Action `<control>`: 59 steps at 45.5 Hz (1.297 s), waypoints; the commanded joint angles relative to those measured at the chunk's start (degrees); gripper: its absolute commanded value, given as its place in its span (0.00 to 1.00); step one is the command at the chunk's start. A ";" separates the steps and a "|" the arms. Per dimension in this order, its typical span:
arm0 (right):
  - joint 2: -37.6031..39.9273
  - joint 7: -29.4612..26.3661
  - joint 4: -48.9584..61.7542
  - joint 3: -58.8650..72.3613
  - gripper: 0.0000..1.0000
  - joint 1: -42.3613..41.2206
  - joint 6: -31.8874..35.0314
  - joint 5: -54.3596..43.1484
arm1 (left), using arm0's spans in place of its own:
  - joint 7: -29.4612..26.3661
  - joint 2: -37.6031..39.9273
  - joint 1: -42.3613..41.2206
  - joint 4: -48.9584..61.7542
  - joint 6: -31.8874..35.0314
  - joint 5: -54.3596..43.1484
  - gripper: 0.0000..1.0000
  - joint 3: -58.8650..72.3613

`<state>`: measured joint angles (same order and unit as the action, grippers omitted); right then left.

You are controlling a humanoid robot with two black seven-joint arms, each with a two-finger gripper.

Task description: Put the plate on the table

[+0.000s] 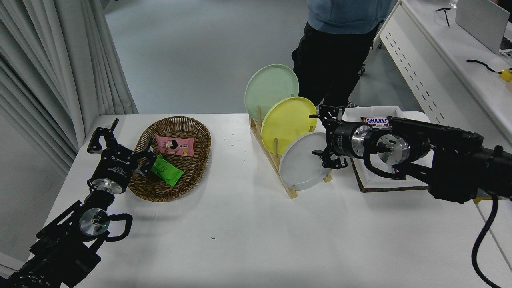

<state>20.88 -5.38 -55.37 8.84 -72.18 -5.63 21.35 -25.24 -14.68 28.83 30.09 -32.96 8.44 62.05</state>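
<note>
The light grey plate (301, 166) stands on edge in the front slot of a wooden rack (276, 162) on the white table (248, 232). My right gripper (319, 135) is open, its fingers spread around the plate's right rim, one above and one below, not closed on it. My left gripper (120, 140) stays parked open at the lower left, by the wicker basket.
A yellow plate (287, 123) and a pale green plate (270, 87) stand behind the grey one in the rack. A wicker basket (173, 157) holds snack packs. A white tray (384, 176) with candy bars sits under my right arm. A person (340, 40) stands at the far side.
</note>
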 commanded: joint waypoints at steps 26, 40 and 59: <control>-3.56 0.02 8.08 0.21 1.00 0.03 7.83 -3.77 | 0.01 0.00 0.00 0.05 0.00 0.00 1.00 -0.08; -4.18 0.02 10.19 0.12 0.90 0.03 7.39 -4.57 | -0.08 0.00 0.00 0.05 0.00 0.00 1.00 0.00; -4.53 -0.51 10.89 0.03 0.59 0.20 7.21 -4.74 | 0.01 0.00 0.00 -0.04 0.00 0.00 1.00 0.00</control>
<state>16.52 -5.41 -44.85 8.90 -72.09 1.54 16.63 -25.23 -14.68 28.83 30.11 -32.96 8.44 62.04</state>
